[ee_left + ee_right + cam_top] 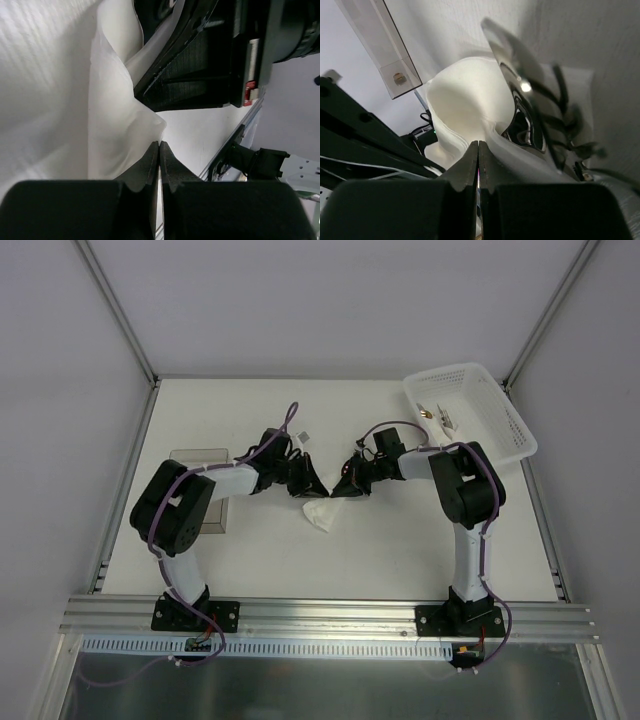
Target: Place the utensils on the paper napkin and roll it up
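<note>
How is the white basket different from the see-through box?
The basket is white with lattice walls; the box is clear and smooth. The basket sits at the far right corner; the box sits on the left, partly hidden by the left arm. Both are rectangular containers on the table.

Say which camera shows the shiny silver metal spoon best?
Right wrist view: the shiny silver metal spoon shows close up against the white paper napkin. Top and left wrist views show only part of the spoon.

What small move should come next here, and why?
Probably fold the thin white paper napkin over the shiny silver metal utensils: the shut left tool and right tool seem to pinch its lifted edge, and the utensils lie half uncovered.
</note>
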